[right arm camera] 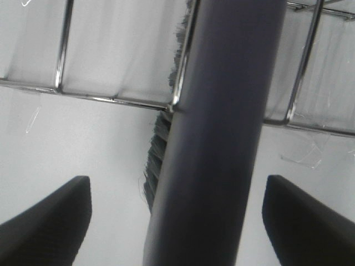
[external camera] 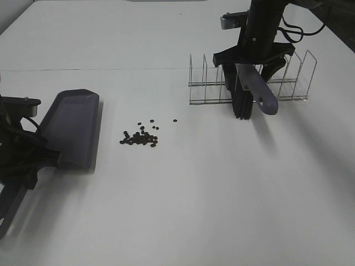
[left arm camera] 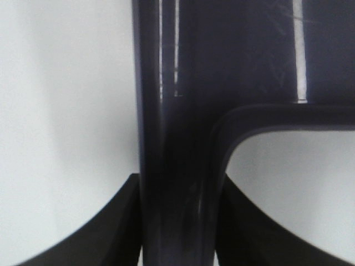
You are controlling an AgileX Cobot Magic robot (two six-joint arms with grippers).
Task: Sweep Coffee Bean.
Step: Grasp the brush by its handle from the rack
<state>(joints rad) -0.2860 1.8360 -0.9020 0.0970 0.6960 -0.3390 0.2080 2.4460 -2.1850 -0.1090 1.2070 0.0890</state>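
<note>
- While the left gripper point(left arm camera: 177, 233) is clamped on the handle of the dustpan point(external camera: 75, 127), with a finger pressed against each side of it, the pan lies on the worktop point(external camera: 222, 194) at the left of the high view. Its open mouth is turned toward the middle.
- The coffee beans point(external camera: 140, 137) lie in a small loose patch near that mouth, but apart from it. One stray bean lies a little further toward the right.
- The right gripper point(external camera: 254, 64) is over the brush point(external camera: 256, 91), which stands in the wire rack point(external camera: 202, 83) with its bristles downward. In the wrist view its fingers stand wide apart on both sides of the handle and do not touch it, so the brush is not yet held.
- I judge that the coming move depends on one relation: the beans lie between the pan and the brush. They are near the pan and well apart from the brush.
- The pan's lip runs roughly from far to near in the high view. The brush should therefore come down on the right side of the patch, beyond the stray bean, and push leftward across this lip.
- Whether the lip touches the worktop fully, I cannot say from this angle; it seems so.
</note>
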